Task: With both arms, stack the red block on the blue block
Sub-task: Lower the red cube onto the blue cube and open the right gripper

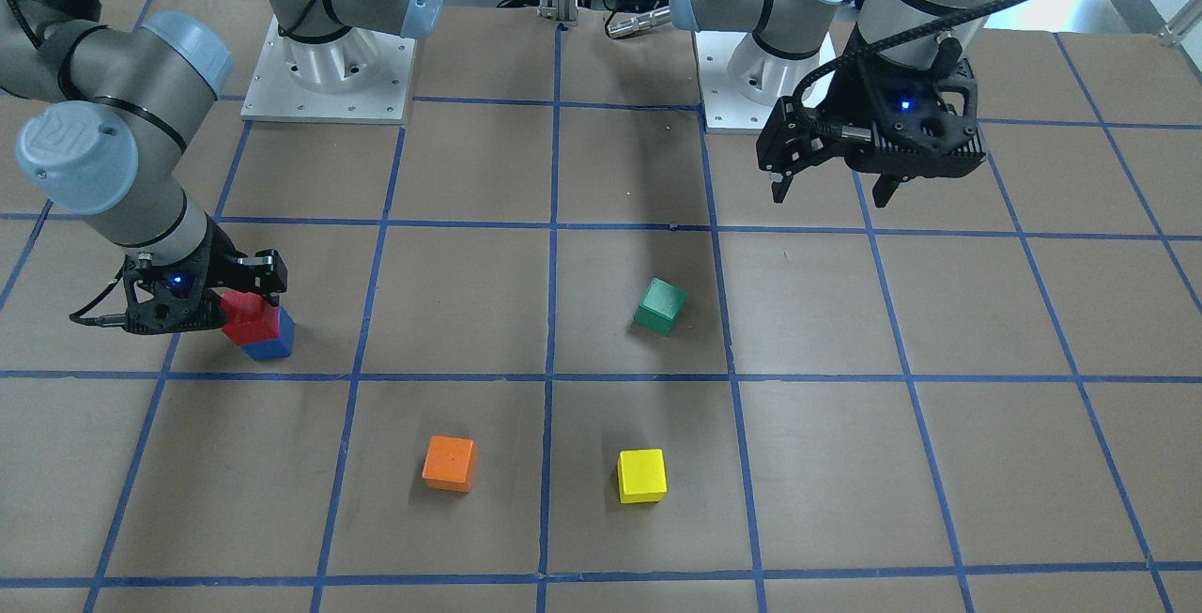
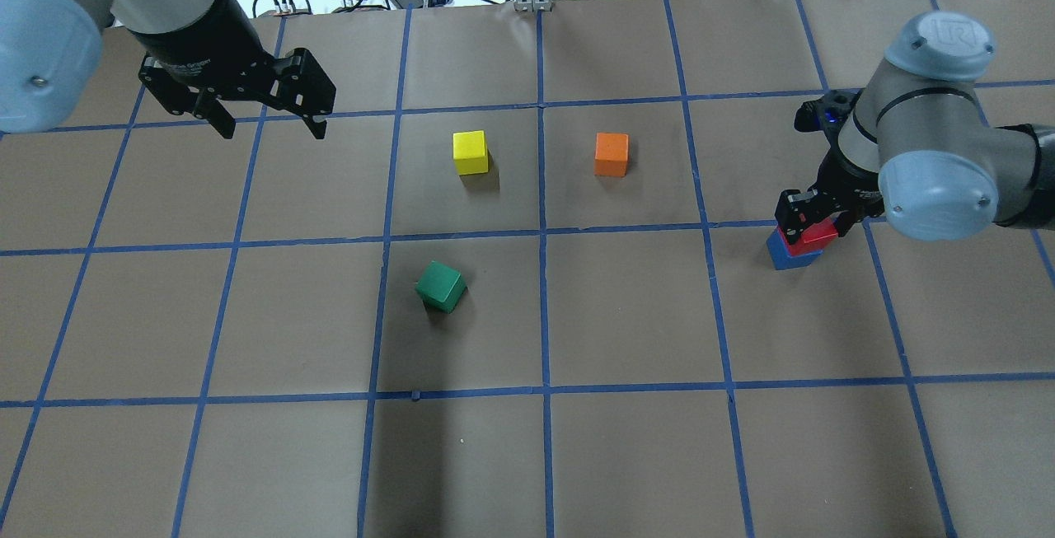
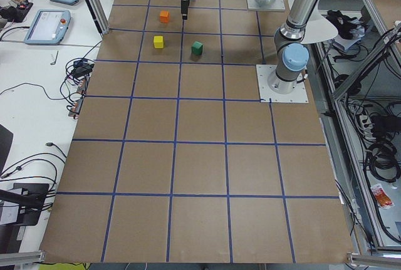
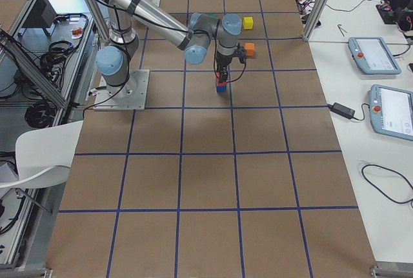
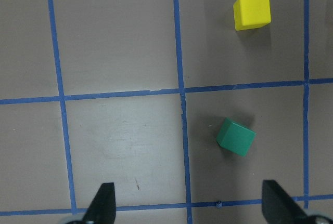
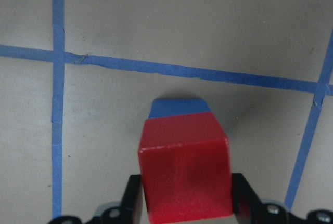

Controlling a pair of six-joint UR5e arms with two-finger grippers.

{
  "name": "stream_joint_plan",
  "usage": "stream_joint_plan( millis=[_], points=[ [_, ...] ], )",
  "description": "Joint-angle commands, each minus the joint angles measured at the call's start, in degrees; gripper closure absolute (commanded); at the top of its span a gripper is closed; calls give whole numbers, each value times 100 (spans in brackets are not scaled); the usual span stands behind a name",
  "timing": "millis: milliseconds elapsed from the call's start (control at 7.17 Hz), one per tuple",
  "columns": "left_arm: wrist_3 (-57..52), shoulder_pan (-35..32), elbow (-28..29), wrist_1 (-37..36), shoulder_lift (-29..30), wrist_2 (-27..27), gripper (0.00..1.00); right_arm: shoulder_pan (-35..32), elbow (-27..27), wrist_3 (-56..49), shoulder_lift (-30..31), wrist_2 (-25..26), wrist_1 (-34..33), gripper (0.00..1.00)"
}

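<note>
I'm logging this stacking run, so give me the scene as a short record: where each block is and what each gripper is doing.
red block: on the blue block, being released by the right gripper
blue block: on the table, under the red
right gripper: opening around the red block
left gripper: open, empty, raised above the table
other blocks: green, orange, yellow, each alone on the table
stack: red on blue, now being released

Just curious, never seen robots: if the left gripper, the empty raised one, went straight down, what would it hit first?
Probably the bare table: the left gripper hangs open over brown paper near a blue tape line. The green block seems off its line, though depth is unclear.
</note>
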State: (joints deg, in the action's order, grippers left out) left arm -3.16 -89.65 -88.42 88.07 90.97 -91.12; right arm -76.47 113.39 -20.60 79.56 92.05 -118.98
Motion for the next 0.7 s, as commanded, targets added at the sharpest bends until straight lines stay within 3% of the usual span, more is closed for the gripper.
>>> stream_joint_plan(
  millis=[0,279,558],
  points=[
    [0,0,0,0,0,-3,0,9,-36,3,42,250,76,0],
    [0,0,0,0,0,-3,0,0,-324,73,165,261,399,0],
    [0,0,9,0,-9,-3,0,-79,-1253,634,612,174,2045,0]
  ],
)
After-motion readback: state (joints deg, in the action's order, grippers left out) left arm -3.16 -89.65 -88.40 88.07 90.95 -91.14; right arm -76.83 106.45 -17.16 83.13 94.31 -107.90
